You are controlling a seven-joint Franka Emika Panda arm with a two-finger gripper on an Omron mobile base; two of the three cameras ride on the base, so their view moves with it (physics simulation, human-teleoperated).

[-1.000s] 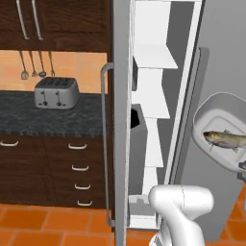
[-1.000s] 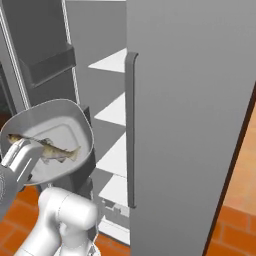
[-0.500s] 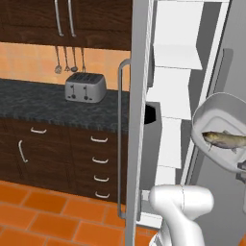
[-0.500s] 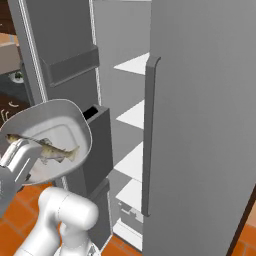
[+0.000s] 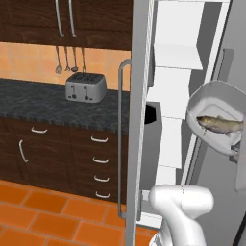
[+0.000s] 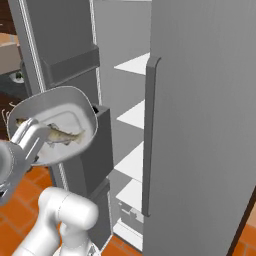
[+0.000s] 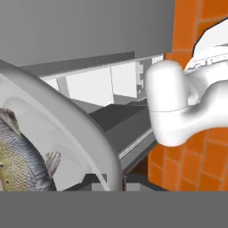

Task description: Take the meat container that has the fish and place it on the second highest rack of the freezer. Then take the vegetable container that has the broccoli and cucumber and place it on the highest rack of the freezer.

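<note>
The meat container (image 6: 75, 107), a shallow light-grey bowl, hangs tilted in the air before the open freezer (image 6: 127, 30). The fish (image 6: 62, 135) lies inside it. My gripper (image 6: 31, 134) is shut on the bowl's left rim. From the left base the meat container (image 5: 216, 98) and fish (image 5: 222, 125) sit at the right, with the gripper (image 5: 235, 153) on the right rim. In the hand view the bowl's rim (image 7: 67, 111) and the fish (image 7: 20, 167) are close at the left. White shelves show inside, the uppermost (image 6: 135, 64) above a second (image 6: 132, 115).
The open freezer door (image 5: 140, 120) with its bar handle (image 5: 120, 139) stands edge-on left of the bowl, with dark door bins (image 6: 70, 62). A closed grey door (image 6: 205, 115) with a vertical handle (image 6: 147, 135) is on the right. A toaster (image 5: 85, 87) sits on the dark counter (image 5: 43, 103).
The whole scene has shifted as the base moved: the freezer and its shelves now look slightly smaller and farther. The bowl with the fish stays held but has risen a little.
</note>
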